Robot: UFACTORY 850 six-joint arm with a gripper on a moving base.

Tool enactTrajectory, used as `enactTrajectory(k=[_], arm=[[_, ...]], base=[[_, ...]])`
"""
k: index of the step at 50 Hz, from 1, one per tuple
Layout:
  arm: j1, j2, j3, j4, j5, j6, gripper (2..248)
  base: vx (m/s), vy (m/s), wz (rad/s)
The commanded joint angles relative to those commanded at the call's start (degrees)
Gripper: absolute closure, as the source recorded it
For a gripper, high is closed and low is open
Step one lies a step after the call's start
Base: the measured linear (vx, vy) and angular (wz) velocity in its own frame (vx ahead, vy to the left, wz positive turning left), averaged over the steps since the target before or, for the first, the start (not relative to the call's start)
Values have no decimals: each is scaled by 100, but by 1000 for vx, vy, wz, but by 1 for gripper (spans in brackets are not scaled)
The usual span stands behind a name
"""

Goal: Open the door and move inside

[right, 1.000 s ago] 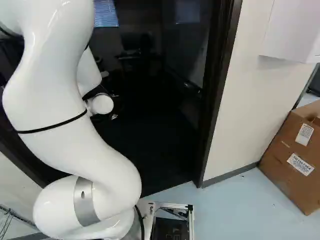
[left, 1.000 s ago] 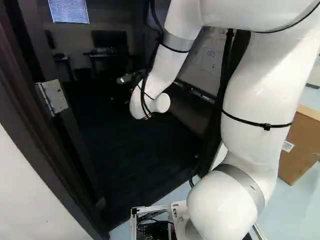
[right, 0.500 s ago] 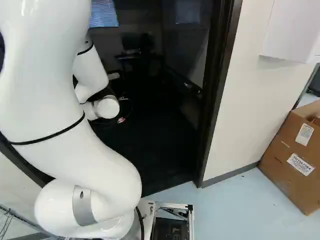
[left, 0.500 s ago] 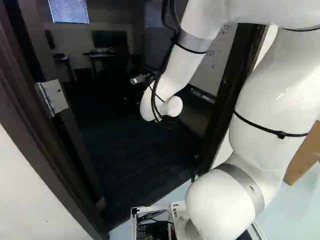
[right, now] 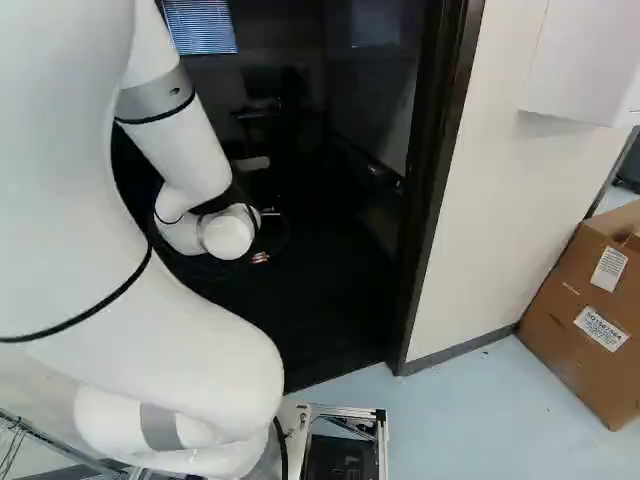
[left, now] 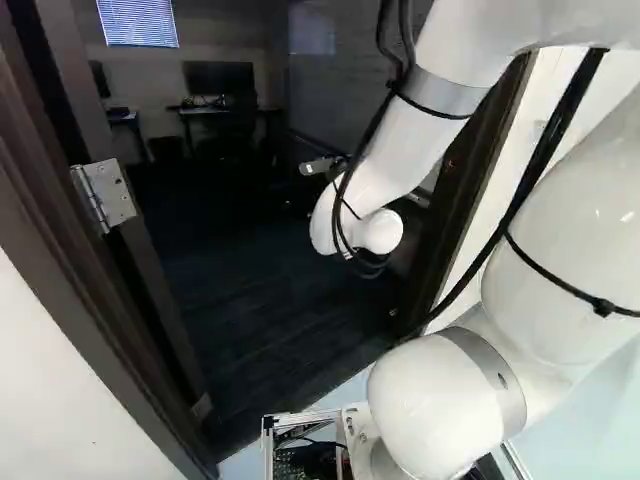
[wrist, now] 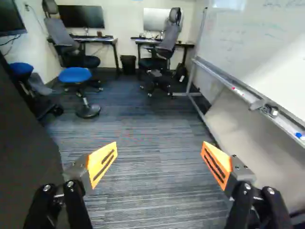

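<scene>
The door stands open into a dark room. In the left base view its hinge shows beside the left door frame; in the right base view the opposite frame is seen. A dark panel, apparently the door, lies close beside one finger in the wrist view. My arm reaches through the doorway, its white wrist inside the room and the gripper hidden beyond it in both base views. Seen from the wrist, the gripper is open, its orange pads wide apart, nothing between them.
Ahead in the wrist view are carpet, a blue stool, office chairs and desks. A whiteboard with a tray runs along the side opposite the dark panel. A cardboard box stands outside by the wall.
The arm has swung rightward in the left base view, and its wrist has shifted right and slightly down in both base views. The base, door frame and hinge have not moved.
</scene>
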Motion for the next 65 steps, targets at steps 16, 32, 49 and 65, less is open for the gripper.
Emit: enactTrajectory(k=[16, 32, 49, 65], arm=[[-428, 449, 527, 253, 0, 0, 3], [-726, 761, 893, 429, 0, 0, 3], [-891, 935, 1096, 526, 0, 0, 3], [-918, 964, 1130, 542, 0, 0, 3]], base=[[0, 0, 0], [0, 0, 0], [0, 0, 0], [0, 0, 0]])
